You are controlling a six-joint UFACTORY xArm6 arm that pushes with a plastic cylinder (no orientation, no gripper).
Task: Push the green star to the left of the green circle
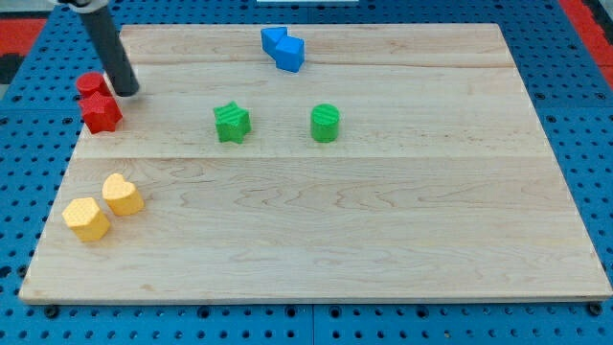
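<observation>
Largest first: a pale wooden counter [383, 240] on a blue pegboard, bare across most of the middle and the view's right. Then the dark rod, slanting down from the view's top left to my tip [128, 93], resting just beside the view's right of the red pair — a red cylinder [91, 84] above, a red star-like block [101, 112] touching it below. No jaws on this rig at all, so nothing to call released or clenched; just a bare rod end for pushing. Near the top edge, two blue blocks [283, 48] pressed together, shapes hard to make out. At lower left, two yellow blocks [103, 206], side by side and touching. In the upper middle, the green star [231, 123] and, to its right at about the same height, the green circle [325, 124], apart with a clear gap between. By this layout the star already sits left of the circle — task looks close to done, or done save for closing the gap. Tip well apart from the star, to its left. Next move, if any: travel rightward clear of the reds, meet the star's left face squarely, nudge gently toward the circle without shoving it past.
</observation>
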